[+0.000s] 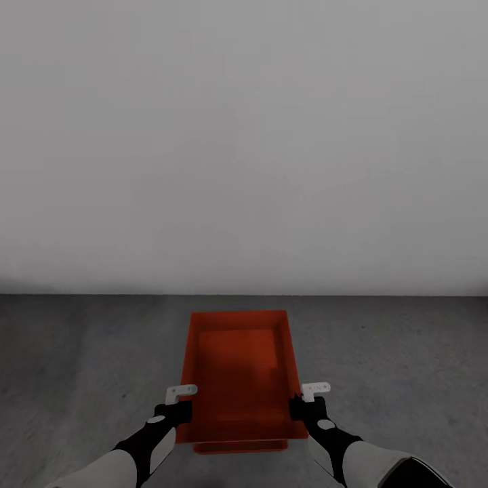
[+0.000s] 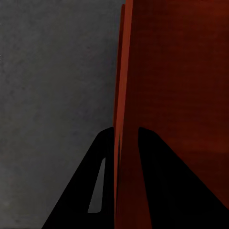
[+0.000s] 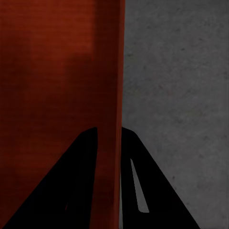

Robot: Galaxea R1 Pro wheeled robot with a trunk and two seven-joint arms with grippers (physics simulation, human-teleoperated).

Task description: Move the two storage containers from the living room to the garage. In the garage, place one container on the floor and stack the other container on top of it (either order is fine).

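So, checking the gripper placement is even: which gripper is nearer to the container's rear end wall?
Neither, about level. The left gripper straddles the left side wall of the container; the right gripper straddles the right wall.

The left gripper [image 2: 126, 143] straddles a thin orange-red wall of a storage container [image 2: 176, 71]: one black finger [image 2: 90, 186] lies outside the wall, the other sits inside the tub against its finely ribbed inner face. The jaws are partly open around that wall, with a gap between it and the inner finger. A second orange-red edge runs just beside the straddled wall on its outer side. Beyond it lies the dark grey speckled floor [image 2: 52, 76].
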